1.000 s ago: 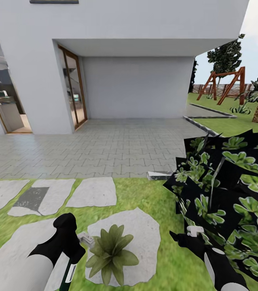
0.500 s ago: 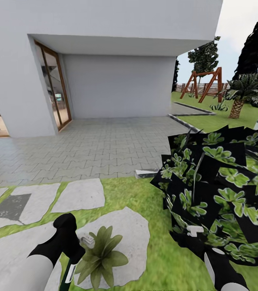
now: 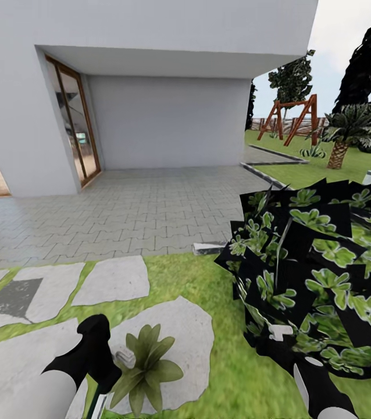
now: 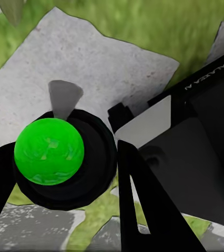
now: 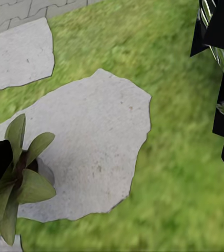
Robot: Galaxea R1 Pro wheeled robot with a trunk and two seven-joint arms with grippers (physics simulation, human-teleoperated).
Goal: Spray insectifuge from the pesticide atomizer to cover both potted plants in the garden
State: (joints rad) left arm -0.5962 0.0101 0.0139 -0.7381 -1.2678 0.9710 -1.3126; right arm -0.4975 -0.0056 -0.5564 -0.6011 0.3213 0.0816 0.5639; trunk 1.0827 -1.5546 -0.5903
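My left gripper [image 3: 111, 364] hangs low at the front left, shut on the pesticide atomizer [image 3: 126, 356], whose whitish-grey head pokes out beside a potted plant [image 3: 145, 366]. That plant is a low rosette of dull-green leaves on a grey stepping stone [image 3: 179, 326]. In the left wrist view, black fingers [image 4: 143, 205] flank a black round part topped by a bright green ball [image 4: 49, 151]. My right gripper [image 3: 264, 340] hovers open over the lawn at the edge of a dark bush. The right wrist view shows the same potted plant [image 5: 17, 184] and stone [image 5: 91, 142].
A big bush [image 3: 319, 285] of black-edged green leaves crowds the right side, touching my right arm. More stepping stones [image 3: 110, 282] lie to the left on the lawn. Beyond are a paved patio [image 3: 133, 215], the white house, a wooden swing frame [image 3: 287, 119] and a palm [image 3: 342, 137].
The whole view has swung to the right, so house, stones and plant slid left in the picture. Both arms hold their pose, the atomizer still in the left gripper.
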